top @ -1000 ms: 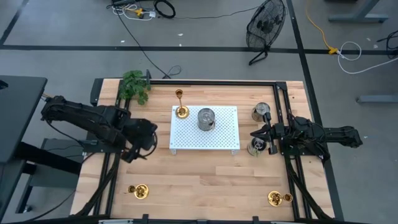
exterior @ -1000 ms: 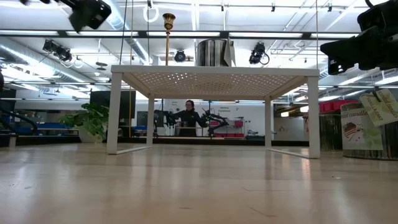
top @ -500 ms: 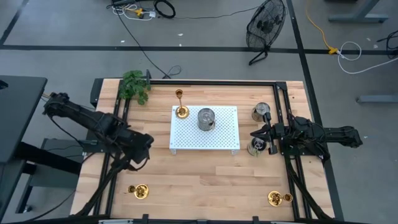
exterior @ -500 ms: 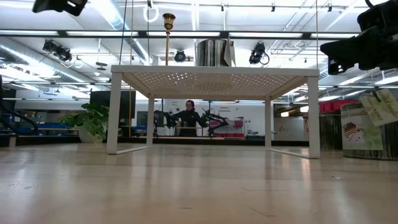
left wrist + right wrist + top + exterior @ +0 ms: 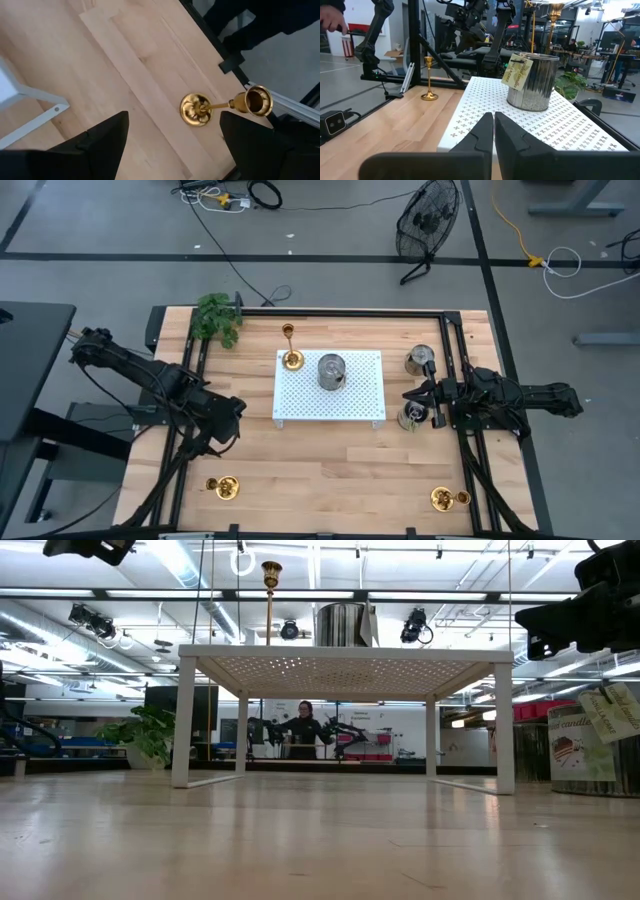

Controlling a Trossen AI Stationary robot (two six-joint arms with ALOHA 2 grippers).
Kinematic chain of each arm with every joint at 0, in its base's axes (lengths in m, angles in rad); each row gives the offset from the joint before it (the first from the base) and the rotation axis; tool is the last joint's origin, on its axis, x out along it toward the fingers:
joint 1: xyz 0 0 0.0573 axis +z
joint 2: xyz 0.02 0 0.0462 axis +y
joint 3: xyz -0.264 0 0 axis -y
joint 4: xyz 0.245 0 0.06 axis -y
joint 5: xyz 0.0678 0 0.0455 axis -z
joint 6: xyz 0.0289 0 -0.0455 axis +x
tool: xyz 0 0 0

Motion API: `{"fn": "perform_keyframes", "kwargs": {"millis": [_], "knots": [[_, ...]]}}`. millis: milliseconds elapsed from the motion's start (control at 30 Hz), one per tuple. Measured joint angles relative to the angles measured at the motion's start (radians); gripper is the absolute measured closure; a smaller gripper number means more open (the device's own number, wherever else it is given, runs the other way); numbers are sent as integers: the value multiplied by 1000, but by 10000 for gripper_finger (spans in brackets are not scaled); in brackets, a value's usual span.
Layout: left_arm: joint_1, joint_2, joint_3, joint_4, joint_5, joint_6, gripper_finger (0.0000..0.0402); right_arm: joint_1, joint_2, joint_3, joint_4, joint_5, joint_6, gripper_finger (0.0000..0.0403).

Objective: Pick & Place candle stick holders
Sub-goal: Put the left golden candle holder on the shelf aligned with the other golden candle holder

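Candle stick holders are spread over the surface (image 5: pixel 330 470). Going left to right: a holder (image 5: pixel 223 487) in the near-left corner, a tall slim holder (image 5: pixel 291 348) standing at the left edge of the white perforated stand (image 5: pixel 330 405), and a third holder (image 5: pixel 443 498) in the near-right corner.

Your left claw (image 5: pixel 222 423) hovers on the far side of the near-left holder with its fingers spread wide and nothing between them. In the left wrist view that holder (image 5: pixel 220 105) sits ahead of the gap and a bit toward one finger. It stands upright, so your approach is basically straight down along the stem, after a small shift toward the surface's near edge. I'd say the left arm is clearly the nearer one here.

Your right claw (image 5: pixel 412 396) waits beside the stand's right edge, fingers pressed together, holding nothing.
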Motion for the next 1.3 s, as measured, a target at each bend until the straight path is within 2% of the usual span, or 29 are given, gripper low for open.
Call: {"fn": "perform_keyframes", "kwargs": {"millis": [200, 533, 667, 1033, 1300], "knots": [[-6, 0, 0, -18, -19, 37, 79, 0, 0, 0, 0, 0, 0, 382], [-85, 0, 0, -59, -19, 165, 79, 0, 0, 0, 0, 0, 0, 382], [-119, -1, -64, -49, 4, 167, 79, 0, 0, 0, 0, 0, 0, 382], [-191, -3, -239, 191, 25, 159, 79, 0, 0, 0, 0, 0, 0, 382], [-196, -3, -333, 320, 29, 158, 79, 0, 0, 0, 0, 0, 0, 382]]}}
